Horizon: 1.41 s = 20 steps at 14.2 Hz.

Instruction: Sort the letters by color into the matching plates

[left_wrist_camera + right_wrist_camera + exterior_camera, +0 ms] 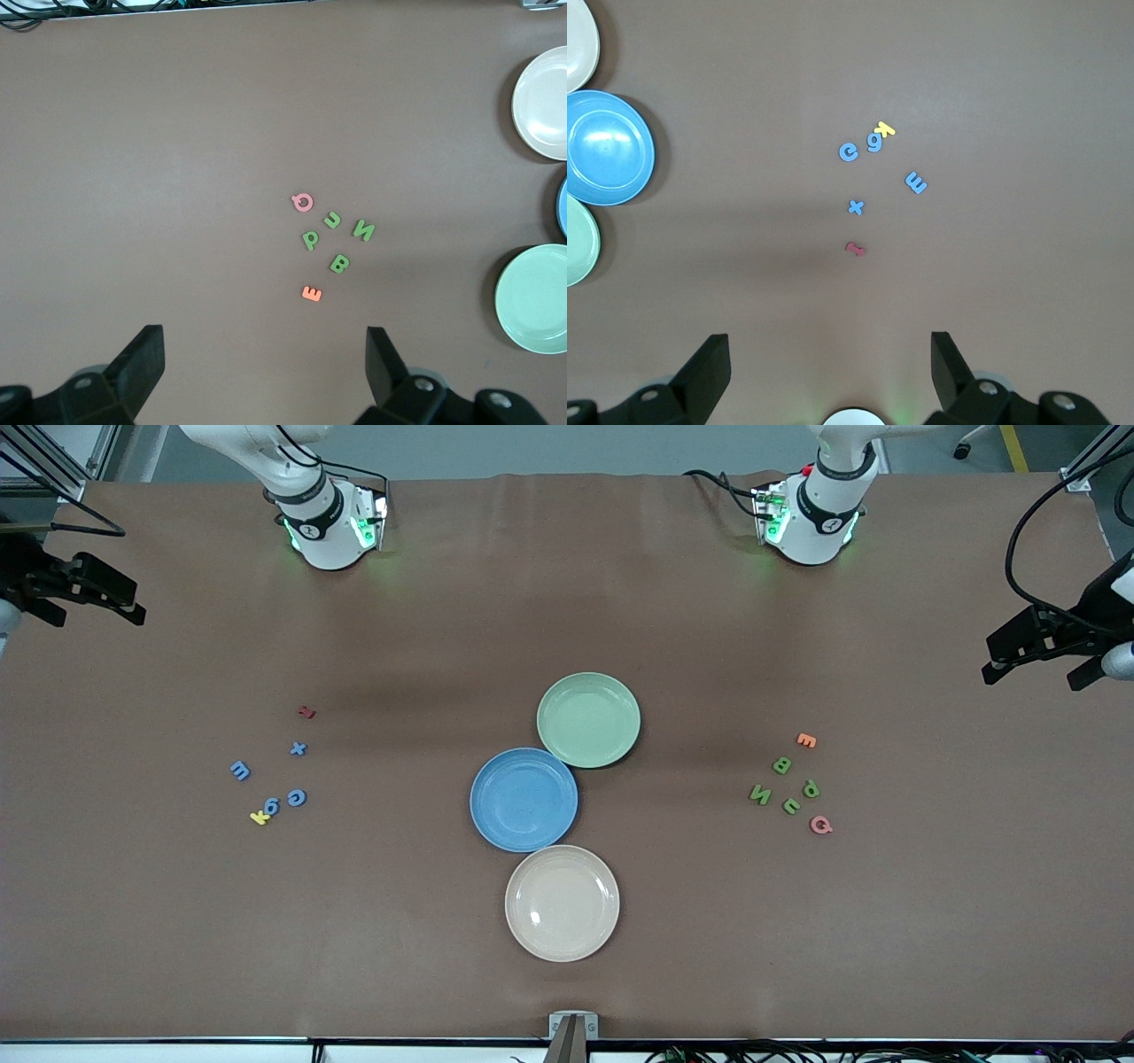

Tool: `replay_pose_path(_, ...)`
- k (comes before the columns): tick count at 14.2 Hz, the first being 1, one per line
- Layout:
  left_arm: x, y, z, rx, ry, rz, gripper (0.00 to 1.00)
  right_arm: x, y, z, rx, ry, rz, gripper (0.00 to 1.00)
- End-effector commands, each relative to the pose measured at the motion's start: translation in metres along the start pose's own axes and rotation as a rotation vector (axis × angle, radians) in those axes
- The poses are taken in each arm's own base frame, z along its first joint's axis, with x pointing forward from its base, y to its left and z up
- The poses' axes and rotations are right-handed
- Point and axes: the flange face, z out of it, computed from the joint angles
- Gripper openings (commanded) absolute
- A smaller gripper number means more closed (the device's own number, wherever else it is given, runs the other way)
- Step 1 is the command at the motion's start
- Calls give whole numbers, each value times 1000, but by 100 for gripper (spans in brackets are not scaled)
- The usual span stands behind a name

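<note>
Both tools wide, empty: left tool point(266, 372), right tool point(830, 376); blue letters point(298, 798) and green letters point(781, 765) likely light, soft (thin, flat on surface point(567, 602)); pinch across edges.

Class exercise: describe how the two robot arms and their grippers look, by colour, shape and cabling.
Both arms are white with black joint bands, green-lit bases and black cables. The left gripper and right gripper are black, each with two blocky, wedge-shaped fingers.
</note>
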Motion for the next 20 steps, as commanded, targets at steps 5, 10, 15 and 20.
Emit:
replay_pose_path(5, -5, -1, -6, 6, -14, -10, 100, -5, -1, -2, -4, 12, -8, 100)
replay_pose_path(10, -1, 1, 29, -6, -102, -21, 100, -5, -5, -4, -5, 10, -13, 100)
replay_pose_path(15, 23, 35, 118, -44, -222, 36, 100, -2, 1, -9, -6, 20, 10, 100)
replay_pose_path(20, 27, 79, 206, -35, -207, -10, 100, 41, 8, 54, -11, -89, 14, 100)
